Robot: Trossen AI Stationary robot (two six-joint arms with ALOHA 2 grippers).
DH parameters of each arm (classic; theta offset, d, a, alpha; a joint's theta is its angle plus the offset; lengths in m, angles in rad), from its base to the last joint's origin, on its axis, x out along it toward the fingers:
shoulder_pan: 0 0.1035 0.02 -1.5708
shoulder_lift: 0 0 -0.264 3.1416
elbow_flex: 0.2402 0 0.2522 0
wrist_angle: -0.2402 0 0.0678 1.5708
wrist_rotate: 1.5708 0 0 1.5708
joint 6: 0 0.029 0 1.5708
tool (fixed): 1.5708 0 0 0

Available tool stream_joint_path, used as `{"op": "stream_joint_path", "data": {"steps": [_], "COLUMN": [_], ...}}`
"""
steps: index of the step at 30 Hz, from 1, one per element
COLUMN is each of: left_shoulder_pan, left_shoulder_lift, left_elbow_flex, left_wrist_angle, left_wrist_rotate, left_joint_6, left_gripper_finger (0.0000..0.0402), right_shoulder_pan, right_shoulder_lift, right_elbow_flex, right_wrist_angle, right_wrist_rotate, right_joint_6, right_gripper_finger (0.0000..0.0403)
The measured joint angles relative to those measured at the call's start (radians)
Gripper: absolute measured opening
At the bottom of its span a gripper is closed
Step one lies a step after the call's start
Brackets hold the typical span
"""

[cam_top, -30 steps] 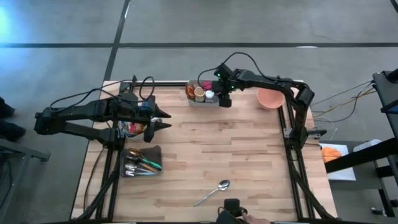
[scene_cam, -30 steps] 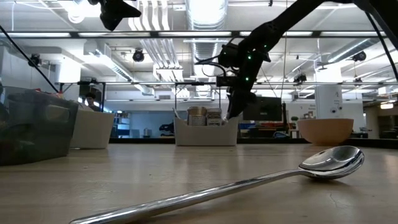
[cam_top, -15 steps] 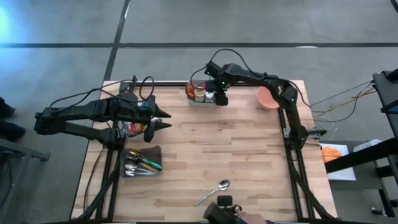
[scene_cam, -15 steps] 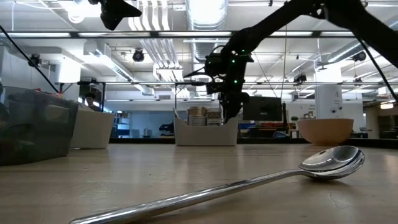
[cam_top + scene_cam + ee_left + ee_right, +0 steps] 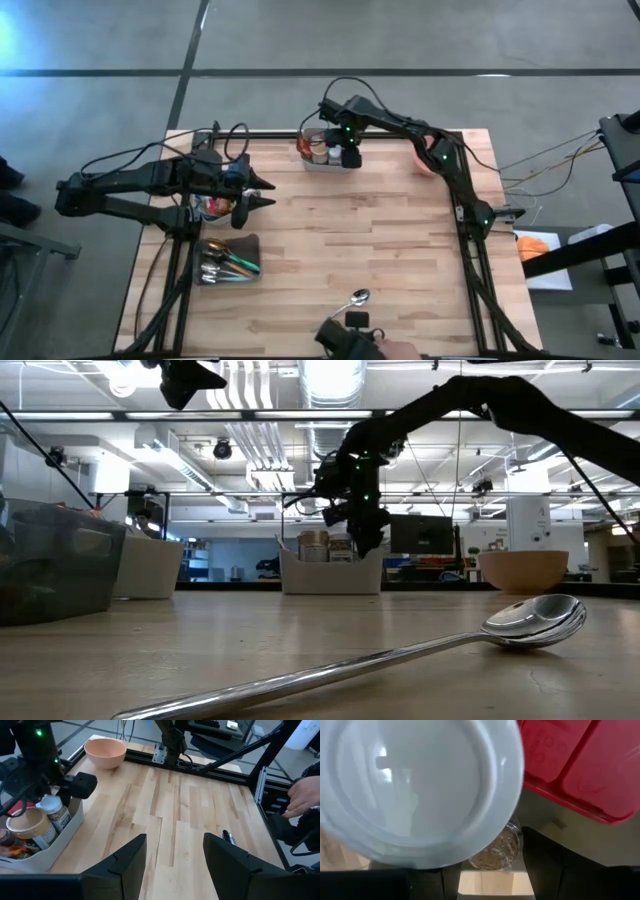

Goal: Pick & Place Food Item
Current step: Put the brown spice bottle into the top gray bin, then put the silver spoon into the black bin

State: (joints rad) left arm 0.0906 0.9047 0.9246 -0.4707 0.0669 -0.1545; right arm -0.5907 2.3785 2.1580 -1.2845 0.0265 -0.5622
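Only the left gripper held nothing: right gripper, fingers closed on an item, hung over the tray; left gripper waited half open

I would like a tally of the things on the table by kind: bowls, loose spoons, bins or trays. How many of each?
Bowl: 1
Loose spoon: 1
Bins or trays: 3 (food bin, cutlery tray, bin under the left arm)
Total: 5
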Motion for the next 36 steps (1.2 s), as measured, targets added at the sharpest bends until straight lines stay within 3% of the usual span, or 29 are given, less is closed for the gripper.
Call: {"op": "stream_joint_path", "data": {"steps": [4,9,13,24,36], "left_shoulder_pan": [0.0,0.001,0.0,0.0,0.0], "left_shoulder_lift": [0.0,0.0,0.0,0.0,0.0], "left_elbow_flex": [-0.008,-0.013,-0.013,-0.013,-0.014], "left_wrist_angle": [0.003,0.004,0.004,0.004,0.0], "left_wrist_rotate": [0.0,0.0,0.0,0.0,0.0], "left_joint_6": [-0.003,-0.004,-0.004,-0.007,-0.006], "left_gripper_finger": [0.0199,0.0199,0.0199,0.0199,0.0199], "right_shoulder_pan": [0.002,0.004,0.004,0.004,0.011], "right_shoulder_lift": [0.009,0.005,0.002,-0.008,-0.128], "right_elbow_flex": [0.028,0.028,0.026,0.055,0.062], "right_wrist_angle": [-0.008,-0.011,-0.011,-0.023,-0.081], "right_wrist_rotate": [0.0,0.001,0.001,0.02,0.029], "right_joint_6": [0.039,0.082,0.087,0.104,0.22], "right_gripper_finger": [0.0176,0.0255,0.0289,0.0298,0.0299]}}
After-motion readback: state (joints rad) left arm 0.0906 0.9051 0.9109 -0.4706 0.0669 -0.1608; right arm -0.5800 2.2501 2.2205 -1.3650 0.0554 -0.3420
